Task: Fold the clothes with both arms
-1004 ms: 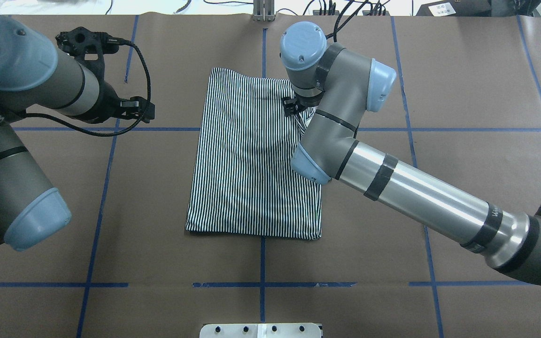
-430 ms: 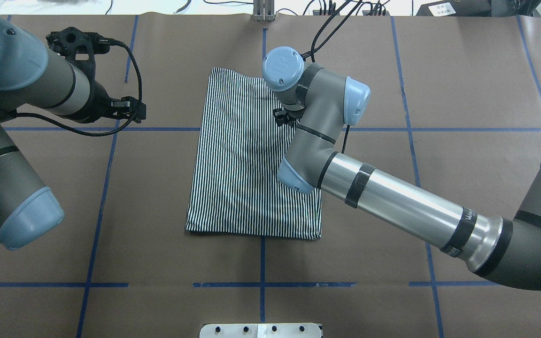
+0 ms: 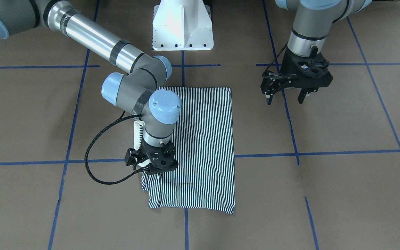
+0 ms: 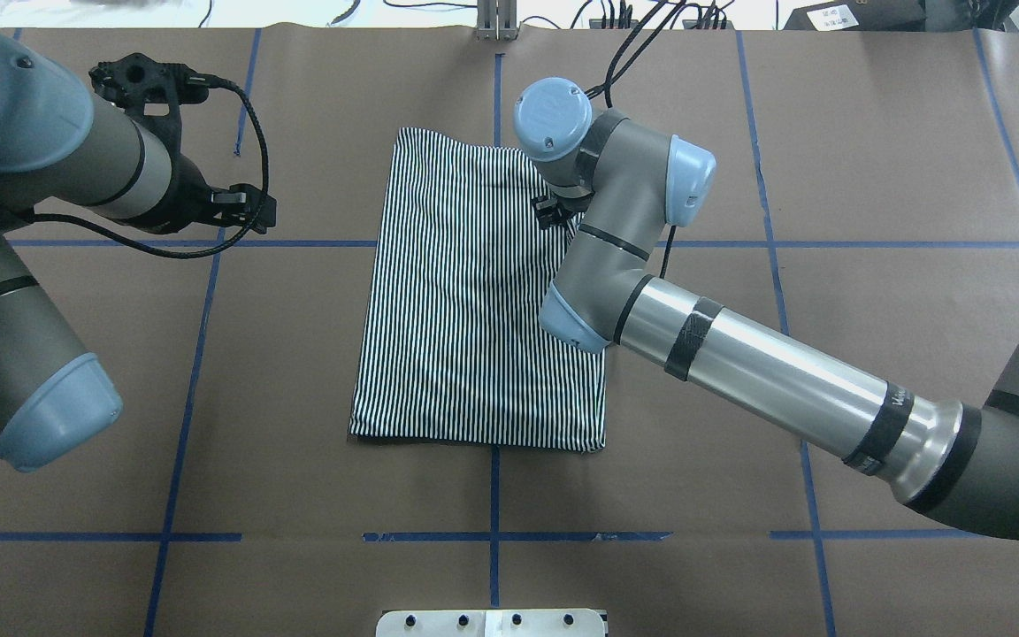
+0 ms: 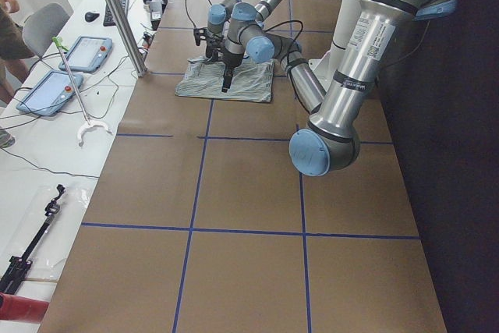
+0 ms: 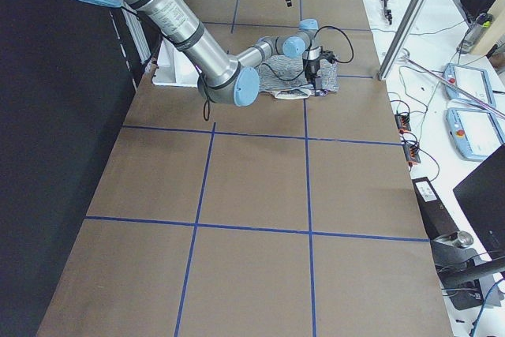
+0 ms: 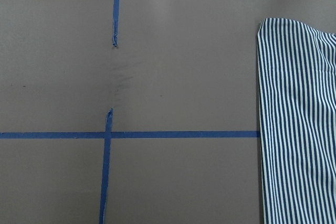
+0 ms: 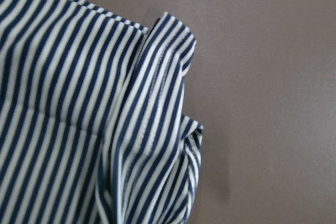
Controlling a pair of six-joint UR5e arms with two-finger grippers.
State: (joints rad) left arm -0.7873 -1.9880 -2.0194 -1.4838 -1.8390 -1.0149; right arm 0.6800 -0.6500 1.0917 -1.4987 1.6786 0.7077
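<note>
Striped polo shirt (image 4: 465, 310) bunched at 2 o'clock edge (overhead) beneath right gripper (image 3: 150, 169), grip untellable; left gripper (image 3: 284, 101) spread wide; risk of unfolding if dragged.

**Six cameras trained on one brown-covered table (image 4: 872, 133)**

The striped shirt (image 4: 465, 310) is seen from above and behind the robot, and steeply from across the table, where the white pedestal (image 3: 182, 24) is placed at top. Both table ends are covered from afar, lengthwise. Fabric is framed close-up by the right wrist camera, the shirt's edge and blue tape (image 7: 157, 135) by the left.
</note>
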